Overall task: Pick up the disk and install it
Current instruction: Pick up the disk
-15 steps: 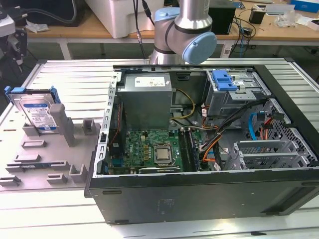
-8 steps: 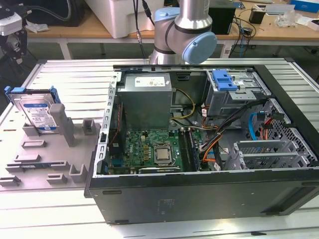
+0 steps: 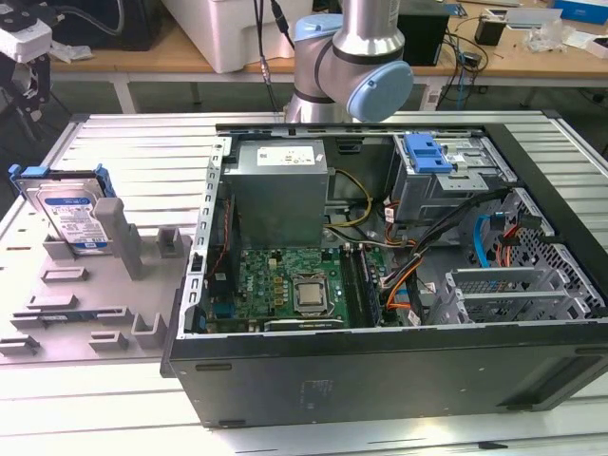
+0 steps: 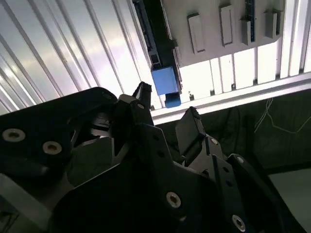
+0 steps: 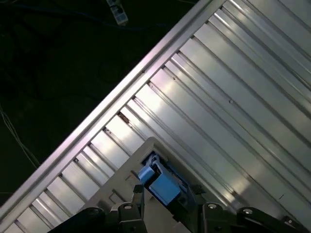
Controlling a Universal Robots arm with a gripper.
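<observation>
**Gripper spread above racked disk**

Black fingers stand apart in the second wrist view, and the disk's blue corner shows beyond the gap. In the exterior view the disk stands on edge in a grey rack on the slatted table, with a rack post against its face. To the exterior view's right, the open case holds a power supply, a cage and cables.

Open black computer case on ribbed metal table, grey power supply beside green motherboard inside.
</observation>
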